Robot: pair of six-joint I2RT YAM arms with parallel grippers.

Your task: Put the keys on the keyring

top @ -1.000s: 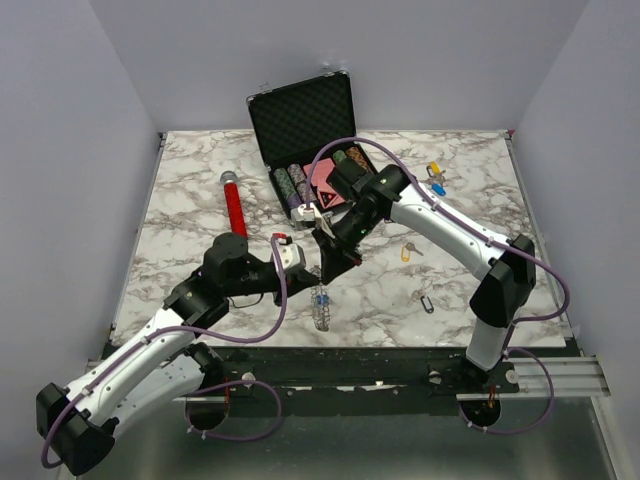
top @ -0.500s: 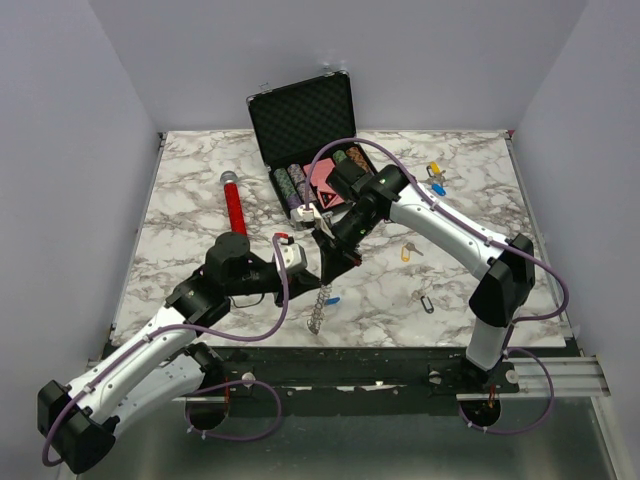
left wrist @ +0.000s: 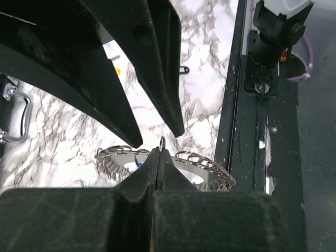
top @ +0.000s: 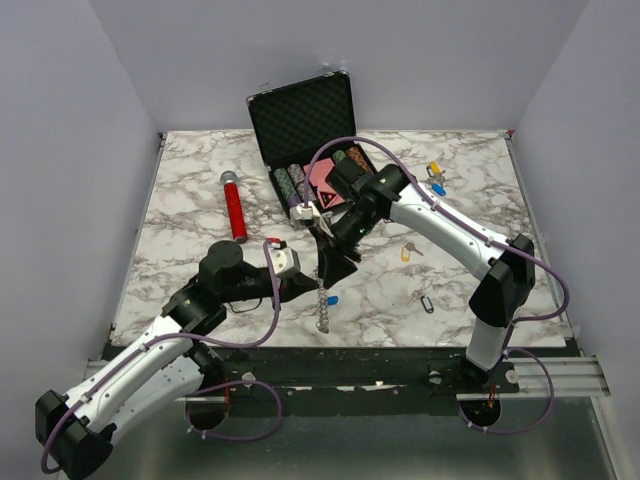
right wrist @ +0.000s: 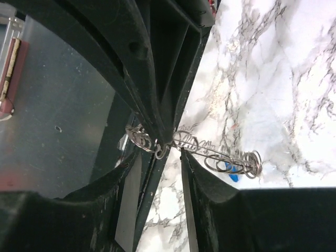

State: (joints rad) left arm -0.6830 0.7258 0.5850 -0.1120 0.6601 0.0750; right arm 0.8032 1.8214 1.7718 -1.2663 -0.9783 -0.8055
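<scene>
The left gripper (top: pixel 312 286) is clamped tight on the keyring (top: pixel 322 310). Its two fingers (left wrist: pixel 149 173) are pressed together on the ring's wire, and the ring hangs edge-on below them, over the middle of the worktop (top: pixel 200 270) close to its near edge. In the left wrist view the keyring (left wrist: pixel 207 167) fans out to either side of the closed tips, its small silver wire loops bunched along the rim.

The right gripper (top: pixel 328 272) points down at the same spot from the far side. Its jaws stand apart, one either side of the wire, and pinch nothing; in its own wrist view the keyring (right wrist: pixel 226 157) runs across the gap.

A blue tag (top: pixel 332 299) shows just beside the ring. It lies on the marble.

A yellow-tagged key (top: pixel 406 252) lies right of centre, and a black-tagged key (top: pixel 427 302) lies nearer the near edge. Two more tagged keys, yellow (top: pixel 433 169) and blue (top: pixel 438 188), lie together toward the far right corner.

An open poker-chip case (top: pixel 300 120) stands at the middle of the far edge. A red cylinder (top: pixel 235 208) lies to its left.
</scene>
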